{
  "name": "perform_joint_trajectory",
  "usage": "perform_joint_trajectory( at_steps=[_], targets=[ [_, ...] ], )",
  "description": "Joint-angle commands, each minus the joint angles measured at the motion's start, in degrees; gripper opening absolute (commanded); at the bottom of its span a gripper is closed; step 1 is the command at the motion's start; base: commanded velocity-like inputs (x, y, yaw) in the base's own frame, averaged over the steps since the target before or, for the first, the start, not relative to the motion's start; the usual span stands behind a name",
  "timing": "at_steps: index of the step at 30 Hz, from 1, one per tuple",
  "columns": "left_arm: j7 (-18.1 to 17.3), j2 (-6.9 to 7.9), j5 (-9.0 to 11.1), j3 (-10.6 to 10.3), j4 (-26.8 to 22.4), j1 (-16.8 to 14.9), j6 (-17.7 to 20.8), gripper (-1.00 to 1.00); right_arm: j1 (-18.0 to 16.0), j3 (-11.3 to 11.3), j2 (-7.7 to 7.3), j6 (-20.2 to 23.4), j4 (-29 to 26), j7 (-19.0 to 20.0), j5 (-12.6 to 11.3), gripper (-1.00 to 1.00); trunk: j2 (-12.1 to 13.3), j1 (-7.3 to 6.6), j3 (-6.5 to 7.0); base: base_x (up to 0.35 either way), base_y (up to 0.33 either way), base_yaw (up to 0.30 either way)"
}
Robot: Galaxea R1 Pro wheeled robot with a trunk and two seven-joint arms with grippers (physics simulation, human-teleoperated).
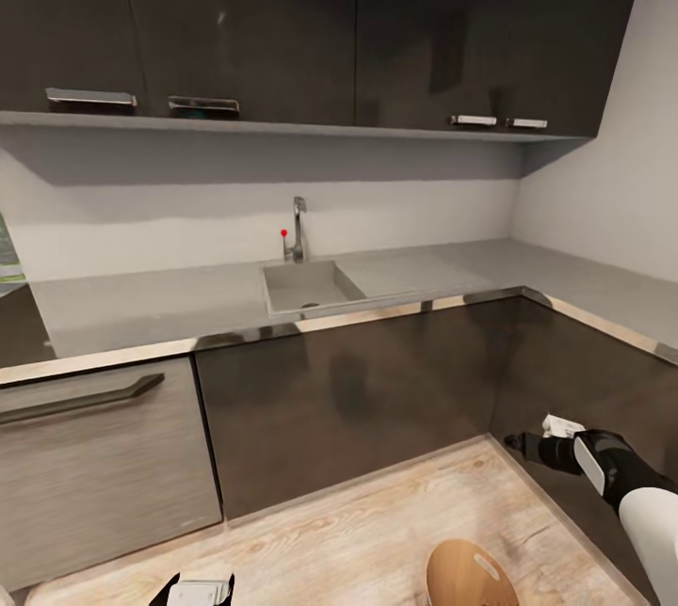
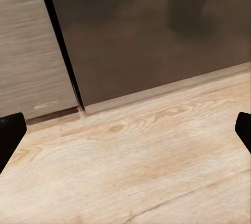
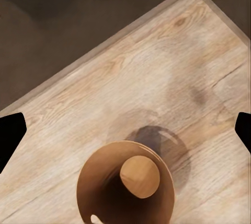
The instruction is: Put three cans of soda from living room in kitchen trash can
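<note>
sink: sitting in the grey surface
tash can: standing on the wood floor
right hand: hovering near the corner cabinet

I see dark glossy upper cabinets, a grey countertop with sink and faucet, a pale wall, and light wood floor.

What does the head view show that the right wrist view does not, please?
Head view alone: the sink with its faucet, the grey countertop, the dark upper cabinets, a drawer handle and the right gripper. Right wrist view alone: the tan inside of the trash can down to its bottom, empty of soda cans. Both share the trash can, the wooden floor and the dark lower cabinet fronts.
</note>
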Motion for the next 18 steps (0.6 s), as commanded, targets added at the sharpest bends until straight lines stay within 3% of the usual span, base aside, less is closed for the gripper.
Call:
perform_joint_trajectory(
  at_steps=[1, 12, 18],
  targets=[
    [0.0, 0.00, 0.0, 0.0, 0.0, 0.0, 0.0, 1.00, 0.0, 0.0, 0.00, 0.0, 0.0, 0.0, 0.0, 1.00, -0.4, 0.23, -0.18, 0.000, 0.000, 0.000],
    [0.0, 0.04, 0.1, 0.0, 0.0, 0.0, 0.0, 1.00, 1.1, 0.1, 0.03, -3.2, 1.7, 0.2, 0.0, 1.00, -4.8, 2.64, -2.16, 0.000, 0.000, 0.000],
    [0.0, 0.02, 0.0, 0.1, 0.0, 0.0, 0.0, 1.00, 2.3, 0.1, 0.15, -3.5, 2.4, 0.4, 1.4, 1.00, -7.2, 3.96, -3.24, 0.000, 0.000, 0.000]
  ],
)
